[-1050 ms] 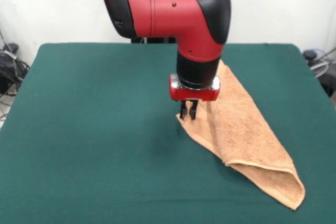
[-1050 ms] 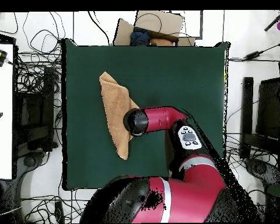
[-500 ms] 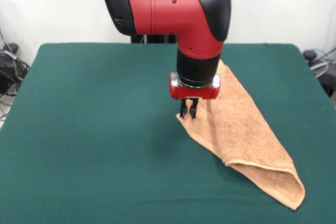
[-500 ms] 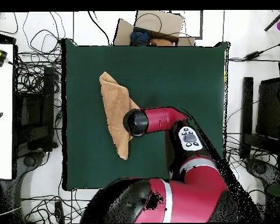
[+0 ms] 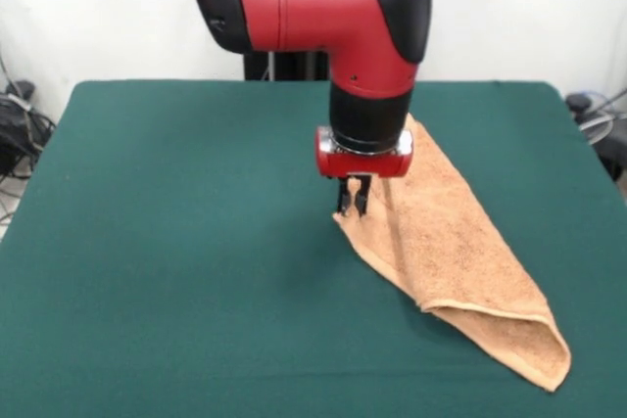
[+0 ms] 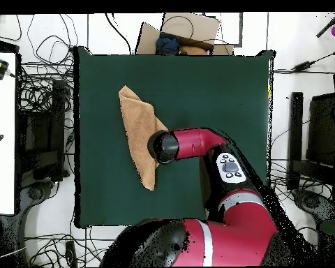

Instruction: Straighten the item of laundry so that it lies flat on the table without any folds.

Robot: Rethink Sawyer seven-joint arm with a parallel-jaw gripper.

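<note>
Front view: arm (image 5: 343,17) comes down from top centre of frame, red/black housing, red wrist ring just above the gripper (image 5: 352,205). Gripper sits at frame centre, pointing straight down. Fingers (image 5: 343,198) are black, close together w/ only a thin slit between them; they are pinched on the left corner of the towel (image 5: 446,242). That corner looks slightly raised off the table (image 5: 176,242), though contact w/ the cloth surface cannot be confirmed from this angle.

Towel: light orange-tan terry, folded over on itself into a long triangular shape. Runs from behind the wrist at centre-right of frame down to a blunt point at lower right, near the bottom edge. A doubled edge is visible along the lower right side, so two layers there. Not flat. Tags not discernible.

Table: dark green cloth, fills most of frame; towel takes up only the centre-to-lower-right part. Left half bare.

Overhead view: towel (image 6: 135,129) lies in the left part of the green table (image 6: 212,91), elongated from upper left down to a point at lower centre-left. Black wrist housing (image 6: 163,146) covers the towel's right edge at mid-length; gripper itself hidden under it. Cables and cardboard box (image 6: 188,31) lie around the table edges.
</note>
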